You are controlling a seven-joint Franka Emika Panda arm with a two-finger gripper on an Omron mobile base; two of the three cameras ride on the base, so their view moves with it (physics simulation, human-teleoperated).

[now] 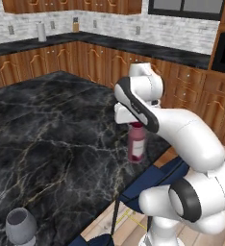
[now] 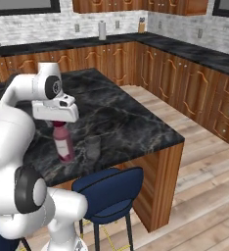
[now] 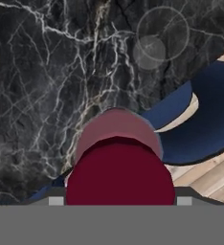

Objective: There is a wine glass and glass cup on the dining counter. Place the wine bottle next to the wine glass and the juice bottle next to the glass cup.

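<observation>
End effector (image 2: 60, 122) clamps one juice bottle (image 2: 63, 142); one glass cup (image 2: 92, 147) beside, one wine glass (image 1: 21, 226) apart

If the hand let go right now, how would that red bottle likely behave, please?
The bottle is tall and narrow, so it would probably tip if nudged sideways. It looks rigid and round, likely to roll once down. The glass cup beside it seems fragile.

I can read no writing anywhere. The bottle (image 2: 63, 142) under my hand wears a pale label, but it shows no letters, brand or number I can make out.
</observation>
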